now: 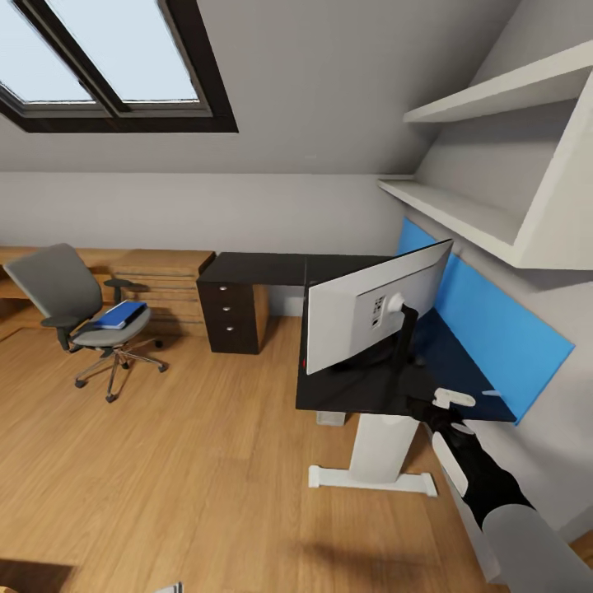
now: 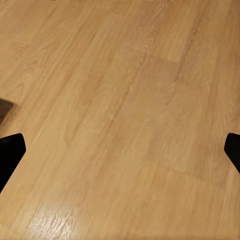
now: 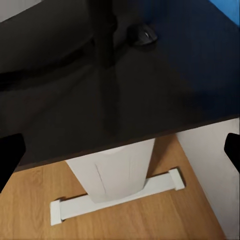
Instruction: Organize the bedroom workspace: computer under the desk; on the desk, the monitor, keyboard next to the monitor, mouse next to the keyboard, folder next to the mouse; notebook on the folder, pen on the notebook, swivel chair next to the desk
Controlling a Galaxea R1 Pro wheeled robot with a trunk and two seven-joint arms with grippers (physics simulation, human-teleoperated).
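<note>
The monitor (image 1: 375, 317) stands on the black desk (image 1: 255, 268) with its pale back towards me. Its black stand post (image 3: 107, 50) rises from the desk top (image 3: 200, 85), and a dark mouse (image 3: 142, 36) lies beside the post. My right gripper (image 1: 428, 405) (image 3: 120, 150) hovers open over the desk's near edge, above the white leg (image 3: 117, 170). At the left the grey swivel chair (image 1: 70, 301) stands apart from the desk, with the blue folder (image 1: 122, 314) lying on its seat. My left gripper (image 2: 120, 150) is open over bare wooden floor. The keyboard, notebook, pen and computer are hidden or out of view.
A black drawer unit (image 1: 233, 317) sits under the desk's far wing, beside a light wooden shelf unit (image 1: 165, 272). White wall shelves (image 1: 486, 218) overhang the desk above a blue wall panel (image 1: 494, 325). Open wooden floor (image 1: 181, 461) lies between chair and desk.
</note>
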